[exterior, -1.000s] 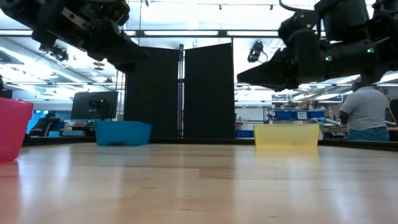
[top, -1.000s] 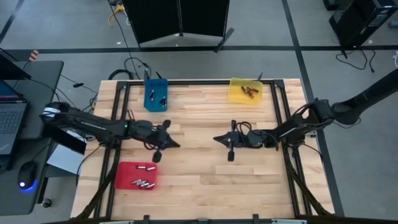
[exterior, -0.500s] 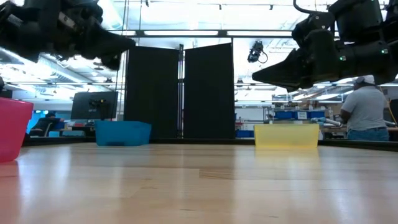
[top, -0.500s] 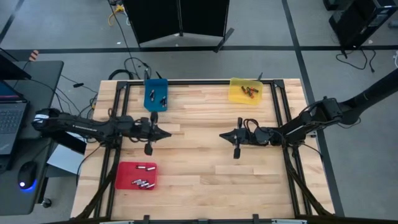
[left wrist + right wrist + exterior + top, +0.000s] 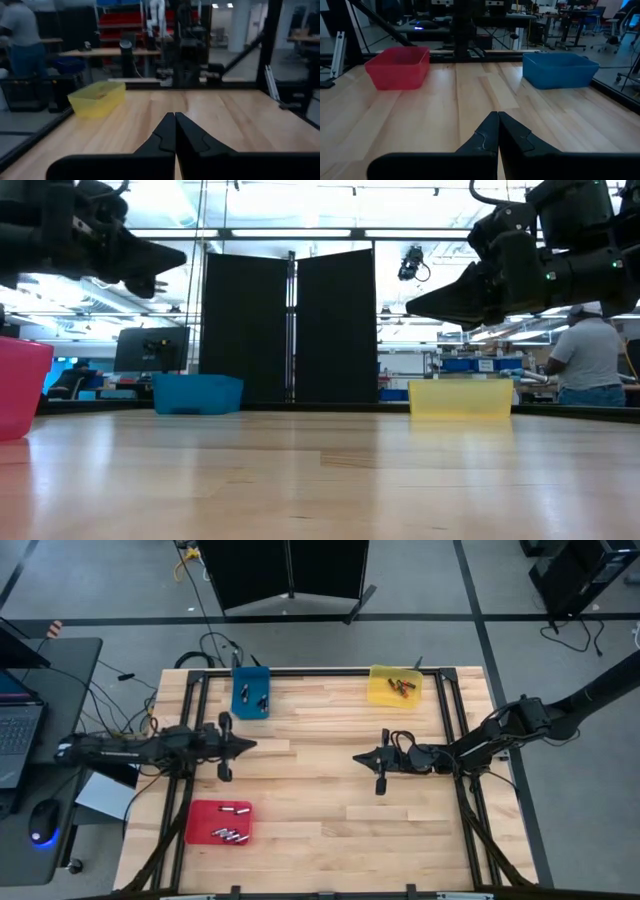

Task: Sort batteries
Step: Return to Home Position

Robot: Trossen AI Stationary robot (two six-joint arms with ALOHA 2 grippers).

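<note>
done: batteries (image 5: 228, 833) all binned, none loose by red tray (image 5: 200, 823)
left gripper (image 5: 243, 745): jaws pressed together
right gripper (image 5: 357, 757): same
to do: probably nothing

I log dark batteries (image 5: 262, 701) in the blue tray (image 5: 240, 710) at the table's far edge left, reddish batteries (image 5: 402, 688) in the yellow tray (image 5: 379, 696) far right, and silvery batteries (image 5: 229, 833) lying flat in the red tray (image 5: 199, 820) near left.

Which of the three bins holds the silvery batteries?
The red bin: its batteries are silvery, while the blue bin holds dark ones and the yellow bin reddish-brown ones.
</note>
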